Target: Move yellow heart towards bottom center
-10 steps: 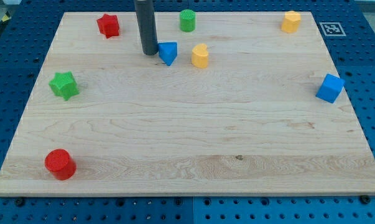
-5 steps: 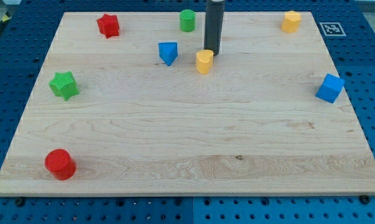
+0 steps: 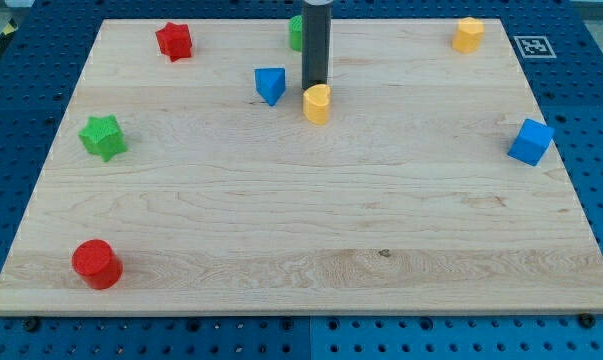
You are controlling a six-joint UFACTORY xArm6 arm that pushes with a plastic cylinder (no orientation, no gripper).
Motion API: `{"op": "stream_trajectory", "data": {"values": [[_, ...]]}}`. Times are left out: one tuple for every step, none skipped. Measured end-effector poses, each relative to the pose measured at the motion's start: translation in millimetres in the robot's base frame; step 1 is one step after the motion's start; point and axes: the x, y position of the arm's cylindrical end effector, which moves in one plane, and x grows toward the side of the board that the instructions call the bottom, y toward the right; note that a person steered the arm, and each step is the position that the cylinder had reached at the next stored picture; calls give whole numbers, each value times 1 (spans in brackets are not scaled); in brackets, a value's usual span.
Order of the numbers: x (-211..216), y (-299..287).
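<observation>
A: Position of my tip (image 3: 314, 86)?

B: Directly above the yellow heart (image 3: 317, 103) in the view, touching its top edge (no gripper fitted; nothing is grasped).

A: Reason?

B: Contact on the far side directs a push toward bottom centre. The heart sits upper-middle, just right of the blue block (image 3: 270, 85).

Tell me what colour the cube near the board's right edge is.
Blue: the blue cube shows clearly in the camera view, the only view.
</observation>
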Motion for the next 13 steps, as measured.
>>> {"op": "stream_trajectory", "data": {"values": [[20, 0], [29, 3], [40, 17], [55, 34], [65, 25], [50, -6], [63, -12], [70, -8], [75, 4], [89, 22], [90, 22], [95, 22], [128, 28]]}}
